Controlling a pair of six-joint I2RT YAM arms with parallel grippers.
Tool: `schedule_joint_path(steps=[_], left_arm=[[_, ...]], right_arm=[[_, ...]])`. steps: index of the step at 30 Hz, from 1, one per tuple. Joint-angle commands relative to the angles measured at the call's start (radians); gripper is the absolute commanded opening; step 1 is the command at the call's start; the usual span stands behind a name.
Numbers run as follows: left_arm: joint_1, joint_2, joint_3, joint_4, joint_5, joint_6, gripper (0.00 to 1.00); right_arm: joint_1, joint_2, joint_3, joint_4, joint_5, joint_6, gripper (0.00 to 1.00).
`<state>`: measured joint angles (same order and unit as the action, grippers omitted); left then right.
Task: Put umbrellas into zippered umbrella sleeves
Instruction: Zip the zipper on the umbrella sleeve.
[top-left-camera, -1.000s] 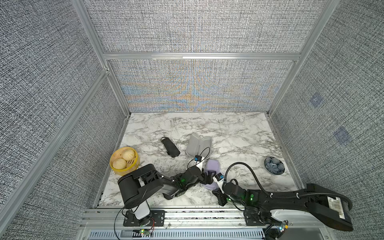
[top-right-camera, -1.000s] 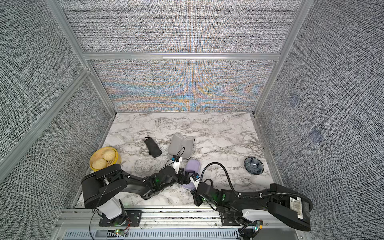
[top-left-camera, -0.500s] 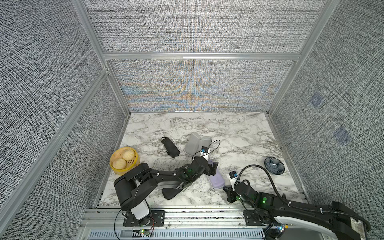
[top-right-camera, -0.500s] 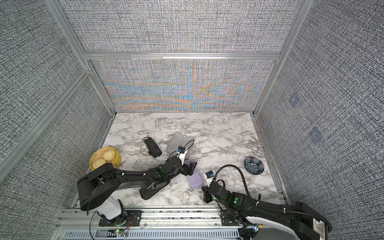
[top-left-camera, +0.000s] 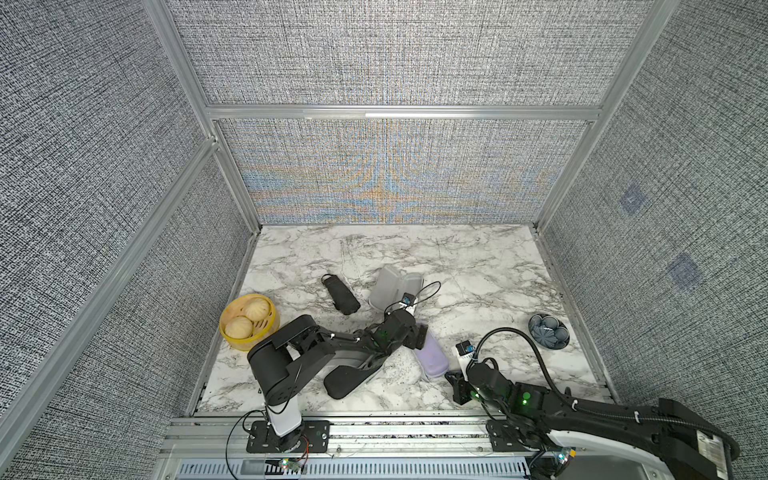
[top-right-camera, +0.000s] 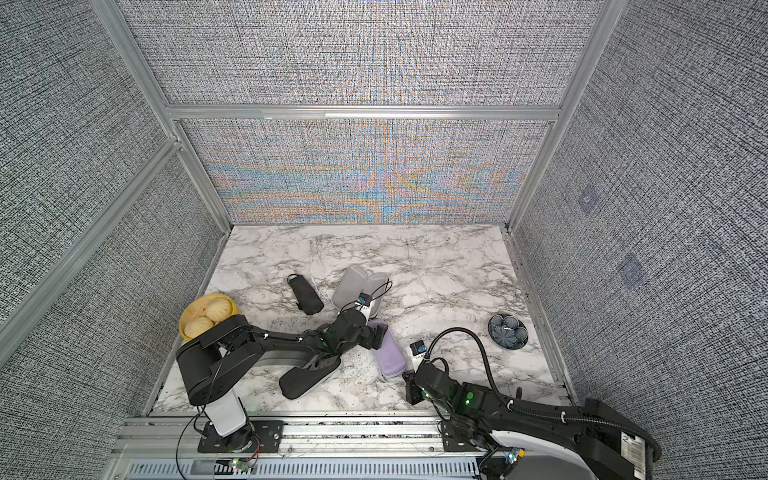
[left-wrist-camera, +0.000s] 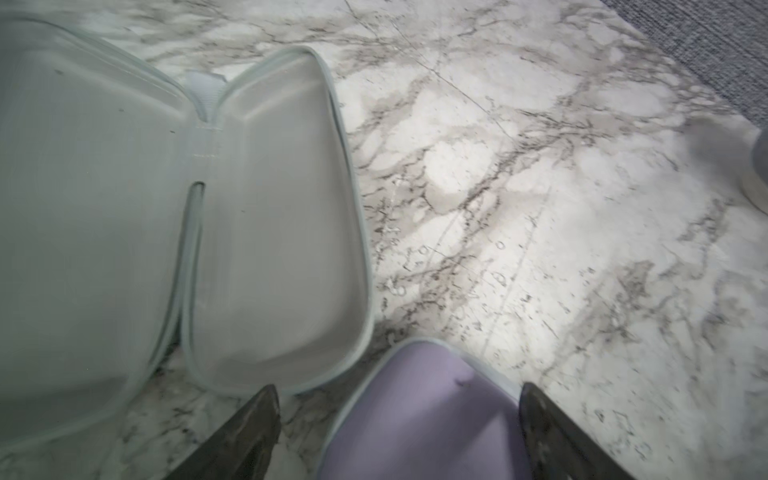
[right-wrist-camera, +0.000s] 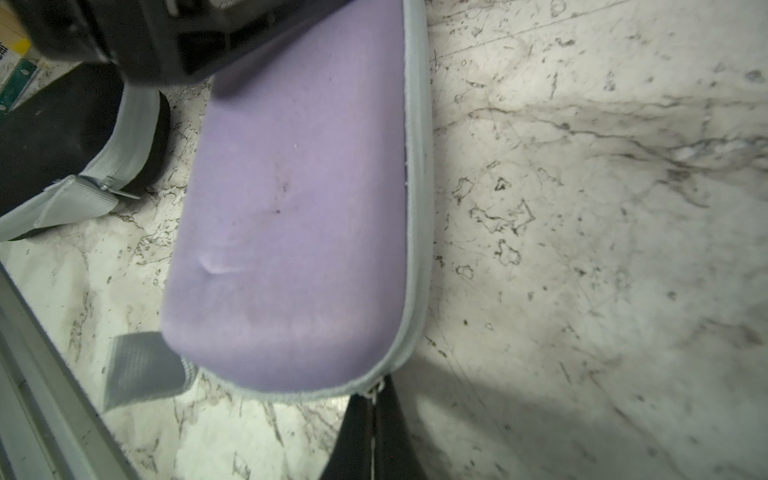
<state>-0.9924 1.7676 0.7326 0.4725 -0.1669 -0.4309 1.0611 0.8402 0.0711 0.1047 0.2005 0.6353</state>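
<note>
Low and right of centre in both top views, the right gripper (right-wrist-camera: 371, 409) is pinched together at the near end of the closed lavender sleeve (top-left-camera: 432, 357). The left gripper (left-wrist-camera: 397, 390) stands with its jaws apart, astride the sleeve's far end. Beyond, mid-frame, lie an open sleeve (top-left-camera: 395, 286) and a black umbrella (top-left-camera: 340, 295).

A white marble desk with grey veins (top-left-camera: 478, 257) fills the bottom of a small booth. Grey woven fabric panels (top-left-camera: 395, 54) form three walls around it, held in a silver aluminium frame (top-left-camera: 403, 112) with a horizontal bar across the back. The lower back panel shimmers with faint rainbow bands. Two darker square patches (top-left-camera: 632, 200) mark the right wall. A slotted metal rail (top-left-camera: 374, 434) runs along the desk's near edge. Light is bright and even.
</note>
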Motion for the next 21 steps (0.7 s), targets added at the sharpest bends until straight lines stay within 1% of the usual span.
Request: schedule_joint_path(steps=[1, 3, 4, 6, 7, 9, 11, 12, 14, 15, 16, 18, 19, 21], left_arm=[[0.000, 0.009, 0.000, -0.018, 0.122, -0.022, 0.81], [-0.002, 0.024, -0.002, -0.030, 0.123, -0.035, 0.78], [-0.005, 0.026, -0.005, -0.042, 0.101, -0.042, 0.78], [-0.018, 0.027, -0.004, -0.099, 0.012, -0.062, 0.78], [-0.018, 0.033, 0.000, -0.111, -0.006, -0.065, 0.76], [-0.018, 0.060, 0.019, -0.159, -0.027, -0.075, 0.67], [-0.018, 0.073, 0.035, -0.199, -0.006, -0.093, 0.65], [-0.021, 0.076, 0.030, -0.190, -0.001, -0.100, 0.63], [-0.025, 0.074, 0.022, -0.191, -0.013, -0.113, 0.62], [-0.025, 0.075, 0.021, -0.199, -0.026, -0.119, 0.56], [-0.026, 0.078, 0.019, -0.199, -0.031, -0.123, 0.52], [-0.026, 0.093, 0.025, -0.199, -0.023, -0.128, 0.49], [-0.027, 0.098, 0.027, -0.197, -0.017, -0.132, 0.49], [-0.032, 0.106, 0.031, -0.203, -0.016, -0.137, 0.44]], right_arm=[[0.002, 0.008, 0.004, -0.098, -0.011, -0.009, 0.00], [0.002, 0.010, 0.007, -0.099, -0.024, -0.016, 0.00], [0.005, 0.010, 0.008, -0.094, -0.030, -0.017, 0.00], [0.013, 0.009, 0.006, -0.083, -0.045, -0.022, 0.00], [0.019, 0.010, 0.010, -0.085, -0.050, -0.026, 0.00], [0.040, 0.010, 0.019, -0.102, -0.042, -0.021, 0.00], [0.055, 0.010, 0.019, -0.122, -0.033, -0.007, 0.00], [0.059, 0.010, 0.017, -0.134, -0.031, 0.002, 0.00], [0.067, 0.012, 0.009, -0.124, -0.046, 0.016, 0.00], [0.076, 0.017, 0.014, -0.122, -0.049, 0.023, 0.00], [0.085, 0.021, 0.017, -0.120, -0.046, 0.025, 0.00], [0.103, 0.034, 0.027, -0.121, -0.027, 0.033, 0.00], [0.105, 0.038, 0.031, -0.119, -0.022, 0.034, 0.00], [0.112, 0.046, 0.036, -0.107, -0.027, 0.037, 0.00]])
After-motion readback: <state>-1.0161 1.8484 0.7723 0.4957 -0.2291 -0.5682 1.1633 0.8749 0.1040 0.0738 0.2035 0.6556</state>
